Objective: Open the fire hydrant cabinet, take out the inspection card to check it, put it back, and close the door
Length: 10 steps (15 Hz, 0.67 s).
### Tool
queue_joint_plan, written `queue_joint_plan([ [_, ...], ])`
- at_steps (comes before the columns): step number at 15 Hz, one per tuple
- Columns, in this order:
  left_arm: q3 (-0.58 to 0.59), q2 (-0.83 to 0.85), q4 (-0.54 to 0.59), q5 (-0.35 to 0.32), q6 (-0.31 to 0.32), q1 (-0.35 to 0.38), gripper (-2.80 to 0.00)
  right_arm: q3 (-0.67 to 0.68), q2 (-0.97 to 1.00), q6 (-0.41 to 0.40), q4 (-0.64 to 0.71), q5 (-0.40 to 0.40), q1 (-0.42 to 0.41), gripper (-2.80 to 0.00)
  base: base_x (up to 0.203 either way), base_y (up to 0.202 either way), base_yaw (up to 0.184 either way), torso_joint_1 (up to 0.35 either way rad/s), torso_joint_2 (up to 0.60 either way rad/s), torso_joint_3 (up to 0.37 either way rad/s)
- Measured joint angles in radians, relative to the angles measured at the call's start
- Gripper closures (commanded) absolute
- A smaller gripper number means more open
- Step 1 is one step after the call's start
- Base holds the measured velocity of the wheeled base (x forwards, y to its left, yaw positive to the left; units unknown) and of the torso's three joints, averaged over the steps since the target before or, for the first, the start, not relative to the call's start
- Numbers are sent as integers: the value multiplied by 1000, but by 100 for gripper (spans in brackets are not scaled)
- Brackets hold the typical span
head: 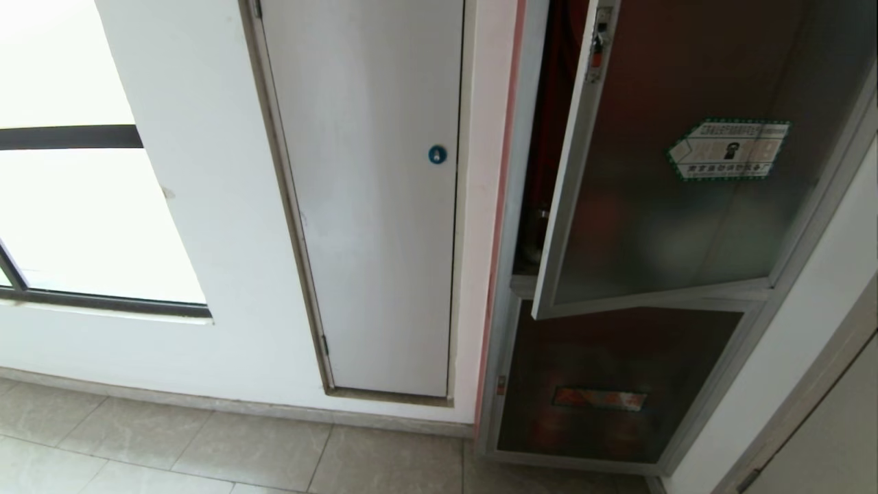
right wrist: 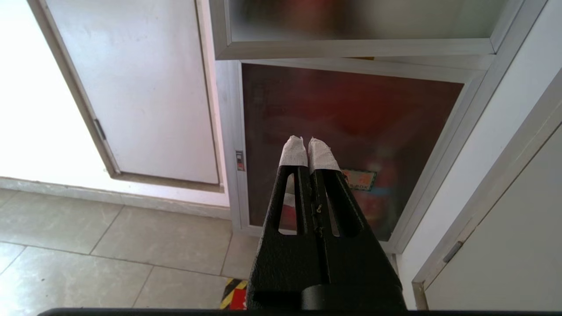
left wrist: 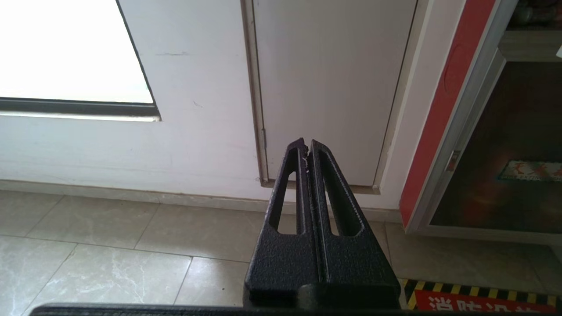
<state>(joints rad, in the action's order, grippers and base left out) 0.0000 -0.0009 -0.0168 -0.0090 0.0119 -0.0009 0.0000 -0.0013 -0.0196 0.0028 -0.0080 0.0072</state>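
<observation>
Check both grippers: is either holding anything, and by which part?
Nothing is held. The left gripper and right gripper are both shut on nothing.

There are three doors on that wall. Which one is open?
The upper glass door, with a green-bordered sticker. Its latch edge swings out, showing red inside. The white panel and the lower glass pane sit shut in their frames.

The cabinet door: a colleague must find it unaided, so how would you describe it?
Find the silver-framed fire hydrant cabinet right of the plain white panel. Its upper pane is the door, standing ajar. Like the shorter lower pane, it carries a green-bordered sticker.
</observation>
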Motion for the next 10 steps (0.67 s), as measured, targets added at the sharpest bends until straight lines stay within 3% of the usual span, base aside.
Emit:
queue_joint_plan([
  [10, 0, 0, 1, 0, 0, 0, 0, 0, 0, 33, -1, 2, 0, 0, 0, 0, 0, 0, 0, 0],
])
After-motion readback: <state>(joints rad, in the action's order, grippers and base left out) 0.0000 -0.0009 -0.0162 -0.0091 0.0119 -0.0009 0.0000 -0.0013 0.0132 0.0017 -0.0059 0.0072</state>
